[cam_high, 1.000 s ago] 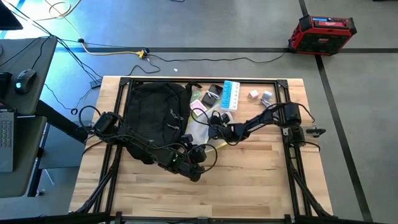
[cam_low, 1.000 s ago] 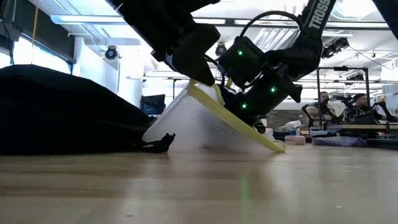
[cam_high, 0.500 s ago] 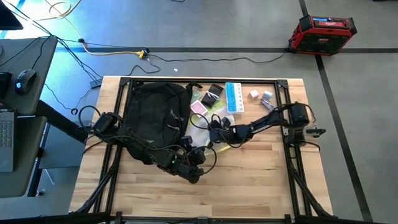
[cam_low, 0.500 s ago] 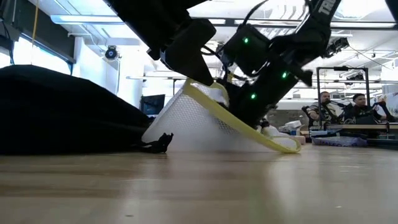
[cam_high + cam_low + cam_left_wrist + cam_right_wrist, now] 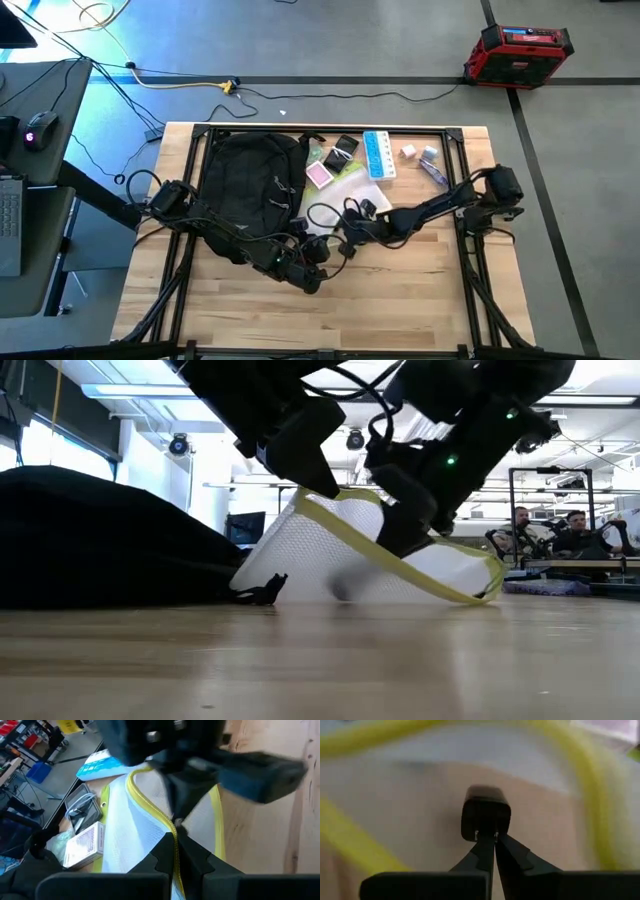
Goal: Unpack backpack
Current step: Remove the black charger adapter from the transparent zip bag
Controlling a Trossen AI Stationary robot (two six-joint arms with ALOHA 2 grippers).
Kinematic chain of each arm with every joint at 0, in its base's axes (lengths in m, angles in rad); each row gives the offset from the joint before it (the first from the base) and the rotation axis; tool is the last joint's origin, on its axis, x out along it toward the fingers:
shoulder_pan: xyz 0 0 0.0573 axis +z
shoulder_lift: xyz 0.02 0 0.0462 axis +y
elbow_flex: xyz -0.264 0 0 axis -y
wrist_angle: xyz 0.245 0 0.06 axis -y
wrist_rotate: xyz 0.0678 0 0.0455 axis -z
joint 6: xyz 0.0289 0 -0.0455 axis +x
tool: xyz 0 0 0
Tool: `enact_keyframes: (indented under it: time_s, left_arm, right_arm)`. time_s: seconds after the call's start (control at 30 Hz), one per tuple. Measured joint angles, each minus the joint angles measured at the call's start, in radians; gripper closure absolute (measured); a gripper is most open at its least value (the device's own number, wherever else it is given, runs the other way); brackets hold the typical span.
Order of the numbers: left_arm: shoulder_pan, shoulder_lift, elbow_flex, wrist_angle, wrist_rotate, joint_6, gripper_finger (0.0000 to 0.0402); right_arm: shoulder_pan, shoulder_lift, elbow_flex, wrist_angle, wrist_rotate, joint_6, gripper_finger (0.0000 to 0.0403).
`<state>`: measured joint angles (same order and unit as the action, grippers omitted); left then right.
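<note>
Your backpack (image 5: 248,185) lies flat, upper left of centre in the high view. Just right of it: a white mesh pouch with yellow trim (image 5: 400,555), propped off the table. Left gripper (image 5: 176,851), lower centre, fingers pressed together on the yellow trim. Right gripper (image 5: 487,838), centre, pinching a small black tab inside the pouch. Loose items (image 5: 372,155) upper centre

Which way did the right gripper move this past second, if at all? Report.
Yes. High view: right gripper moved toward the table's near edge.
</note>
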<state>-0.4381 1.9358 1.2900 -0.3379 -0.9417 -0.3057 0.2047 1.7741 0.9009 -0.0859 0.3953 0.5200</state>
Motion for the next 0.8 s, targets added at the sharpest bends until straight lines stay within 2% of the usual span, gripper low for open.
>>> enact_keyframes:
  time_s: [0.13,0.3,0.63,0.7,0.8]
  left_arm:
    - [0.0,0.0,0.0,-0.003,0.0,-0.004,0.0401]
    - [0.0,0.0,0.0,-0.006,-0.001,-0.005,0.0402]
    - [0.001,0.0,0.0,-0.004,0.018,-0.006,0.0402]
    - [0.001,0.0,0.0,-0.004,0.028,-0.007,0.0402]
    - [0.001,0.0,0.0,-0.003,0.028,-0.007,0.0402]
  right_arm:
    - [0.033,-0.025,0.0,-0.12,-0.007,0.068,0.0403]
    - [0.092,-0.033,0.0,-0.257,0.042,0.152,0.0403]
    - [0.184,-0.033,0.0,-0.287,0.034,0.161,0.0401]
    - [0.184,-0.033,0.001,-0.298,0.034,0.161,0.039]
    - [0.18,-0.033,0.001,-0.334,0.026,0.163,0.0351]
